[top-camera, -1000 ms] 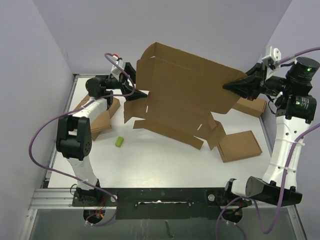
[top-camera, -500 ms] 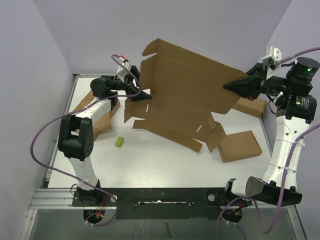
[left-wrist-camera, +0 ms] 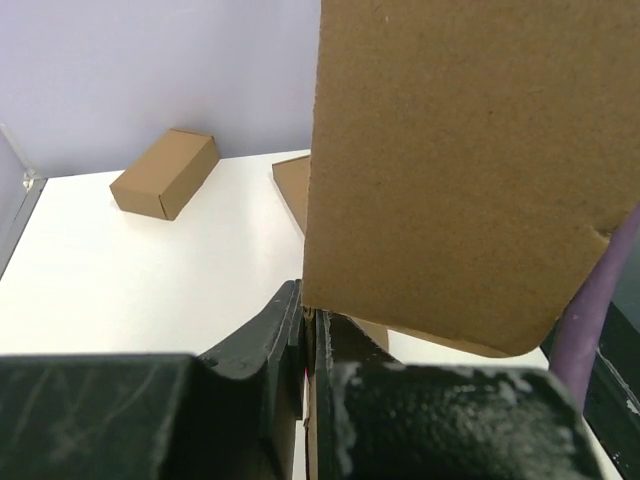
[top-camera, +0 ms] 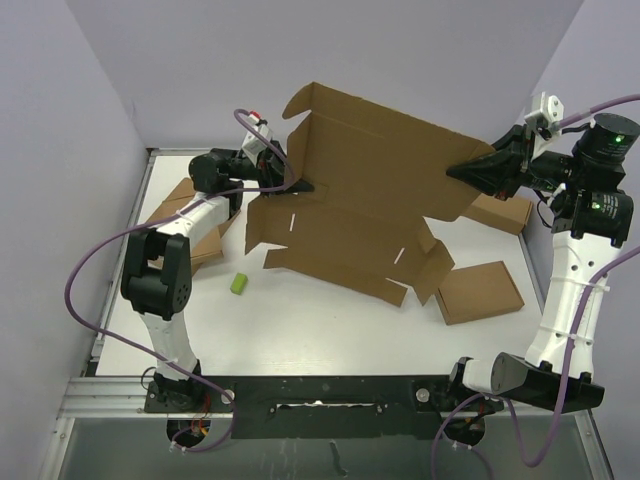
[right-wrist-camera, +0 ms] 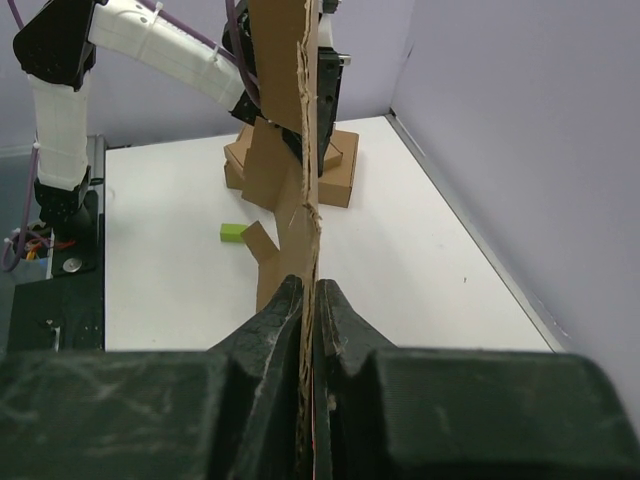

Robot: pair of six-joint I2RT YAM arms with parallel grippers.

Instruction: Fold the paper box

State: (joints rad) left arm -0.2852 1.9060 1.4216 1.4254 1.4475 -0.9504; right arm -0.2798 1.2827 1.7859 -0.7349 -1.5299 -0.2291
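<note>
The paper box [top-camera: 370, 190] is a large unfolded brown die-cut sheet held up off the table, tilted, its lower flaps [top-camera: 340, 262] drooping to the white surface. My left gripper [top-camera: 300, 187] is shut on the sheet's left edge; in the left wrist view the cardboard [left-wrist-camera: 450, 170] rises from between the closed black fingers [left-wrist-camera: 262, 335]. My right gripper [top-camera: 458, 172] is shut on the right edge. In the right wrist view the sheet [right-wrist-camera: 305, 150] runs edge-on away from the gripper [right-wrist-camera: 309, 295].
Flat brown boxes lie at the right [top-camera: 480, 291], back right [top-camera: 500, 213] and left [top-camera: 205, 240]. A small green block [top-camera: 238, 284] sits on the table left of centre. Purple walls close in on the left, back and right.
My left gripper has moved right to the sheet's left edge and closed on it. The box's left side has shifted slightly. The right arm has not moved.
</note>
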